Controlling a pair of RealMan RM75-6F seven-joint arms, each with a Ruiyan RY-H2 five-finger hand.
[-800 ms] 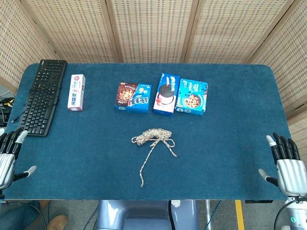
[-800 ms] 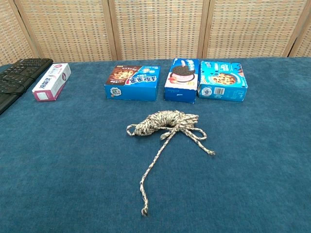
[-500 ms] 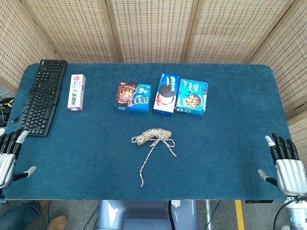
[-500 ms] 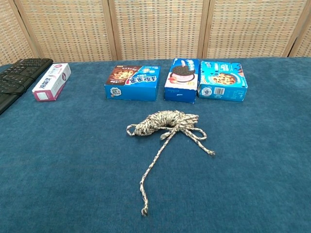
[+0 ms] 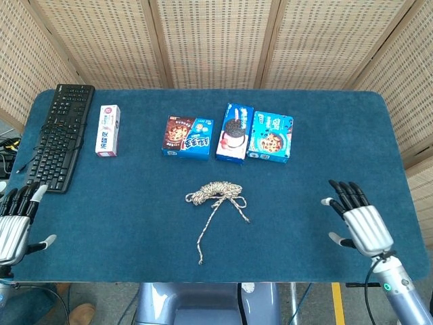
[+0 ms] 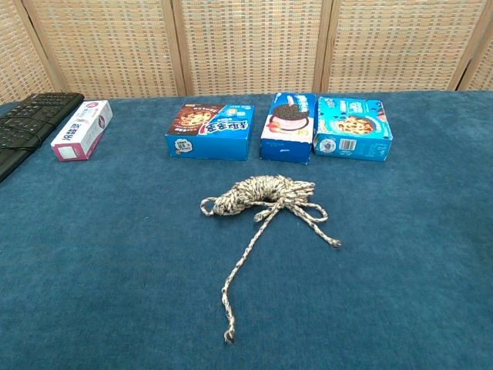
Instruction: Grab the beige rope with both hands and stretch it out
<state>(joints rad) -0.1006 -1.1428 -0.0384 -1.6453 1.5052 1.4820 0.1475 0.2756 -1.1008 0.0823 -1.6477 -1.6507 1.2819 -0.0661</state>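
The beige rope point(image 5: 215, 191) lies untouched near the middle of the blue-covered desk point(image 5: 135, 203), bundled into a loose coil with two tails coming out of it: a long one runs toward the front edge of the desk and ends just short of it, and a shorter one curls off to the robot's right side. In the chest view the coil point(image 6: 258, 194) sits just in front of the row of boxes, apart from them. Behind the rope stand three snack boxes in a line: a cookie box with a brown and blue face point(image 5: 187, 137), a blue box showing a dark sandwich biscuit point(image 5: 234, 131) just beside it, and a light blue cookie box point(image 5: 270, 136) touching that one on its right. Further left lies a small white and pink carton point(image 5: 107, 130), and beyond it a black keyboard point(image 5: 61, 135) along the desk's left side. The left robot hand point(image 5: 15, 223) hangs at the front left corner of the desk, released, its fingers straight and spread, holding nothing. The right robot hand point(image 5: 358, 220) hovers over the right part of the desk, well apart from the rope, also released with fingers extended and the thumb out to the side. Neither robot hand shows in the chest view.
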